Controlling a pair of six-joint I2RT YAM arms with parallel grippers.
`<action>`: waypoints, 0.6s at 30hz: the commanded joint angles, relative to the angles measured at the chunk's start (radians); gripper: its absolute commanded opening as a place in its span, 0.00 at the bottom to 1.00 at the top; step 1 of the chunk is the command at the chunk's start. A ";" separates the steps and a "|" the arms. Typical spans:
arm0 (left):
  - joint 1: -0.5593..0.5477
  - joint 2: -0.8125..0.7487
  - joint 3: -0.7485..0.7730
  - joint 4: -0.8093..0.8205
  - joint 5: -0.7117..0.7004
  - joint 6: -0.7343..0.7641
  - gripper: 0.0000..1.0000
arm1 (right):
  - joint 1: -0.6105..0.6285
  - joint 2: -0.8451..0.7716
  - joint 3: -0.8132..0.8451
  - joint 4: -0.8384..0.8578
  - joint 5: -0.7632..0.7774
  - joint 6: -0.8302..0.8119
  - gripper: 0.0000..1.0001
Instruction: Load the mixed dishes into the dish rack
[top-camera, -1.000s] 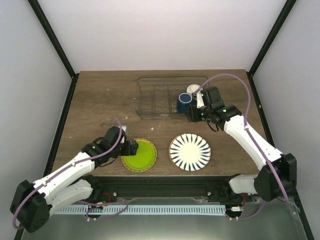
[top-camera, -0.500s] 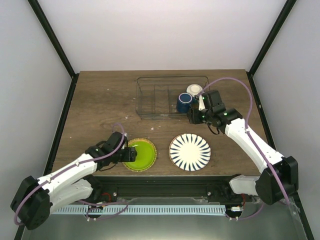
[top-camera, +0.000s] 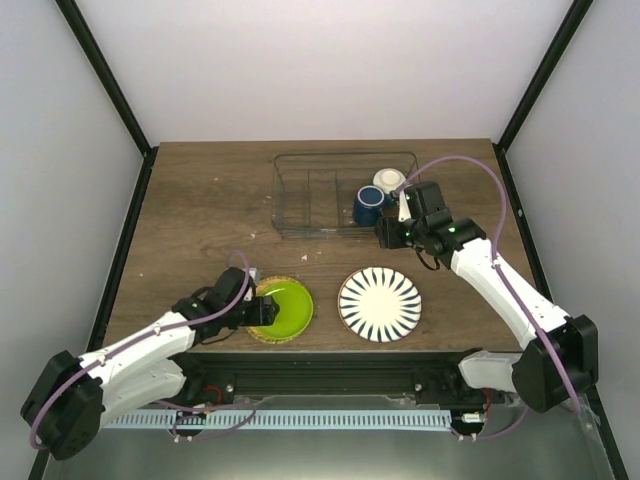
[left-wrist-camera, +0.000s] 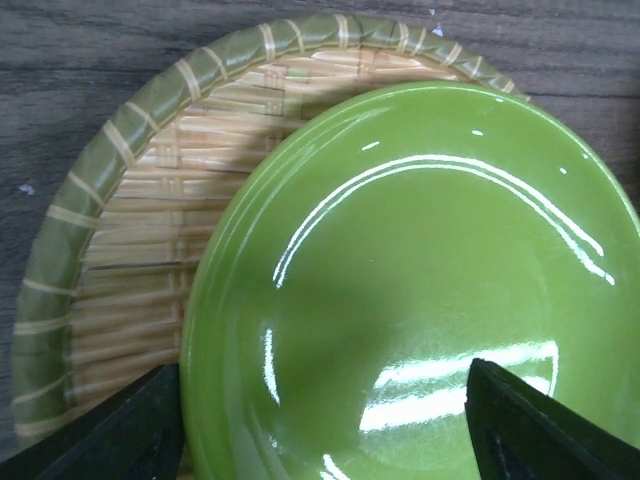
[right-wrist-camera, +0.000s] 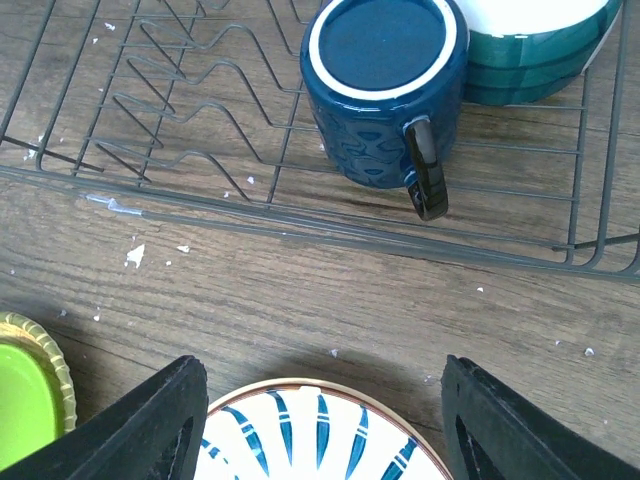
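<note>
The lime-green plate (top-camera: 285, 308) rests on a woven mat near the table's front edge. My left gripper (top-camera: 266, 309) is open at the plate's left rim. In the left wrist view the plate (left-wrist-camera: 420, 250) fills the gap of the left gripper (left-wrist-camera: 325, 370), one finger just outside its edge and the other over its inside. The striped plate (top-camera: 379, 304) lies flat to the right. The dark blue mug (top-camera: 368, 205), upside down, and the white bowl (top-camera: 388, 181) sit in the wire dish rack (top-camera: 300, 200). My right gripper (top-camera: 386, 236) hangs open and empty at the rack's front edge.
A woven straw mat (left-wrist-camera: 130, 200) with a green border lies under the green plate. In the right wrist view the mug's handle (right-wrist-camera: 425, 180) points at the rack's front wire (right-wrist-camera: 200, 205). Bare wood (right-wrist-camera: 330, 290) separates the rack from the striped plate (right-wrist-camera: 315, 440). Dark frame posts stand at the table's sides.
My left gripper has slid down and onto the green plate's left rim, its jaws narrowing slightly. The right arm has drawn back a little from the rack, still open.
</note>
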 joint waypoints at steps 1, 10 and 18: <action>-0.003 -0.009 -0.053 0.018 0.043 -0.026 0.74 | 0.006 -0.022 0.002 0.005 0.018 0.006 0.66; -0.002 -0.068 -0.105 0.030 0.041 -0.047 0.30 | 0.006 -0.019 0.003 -0.004 0.028 0.001 0.66; -0.004 -0.112 -0.135 0.050 0.047 -0.073 0.11 | 0.006 -0.024 0.000 -0.014 0.034 -0.002 0.66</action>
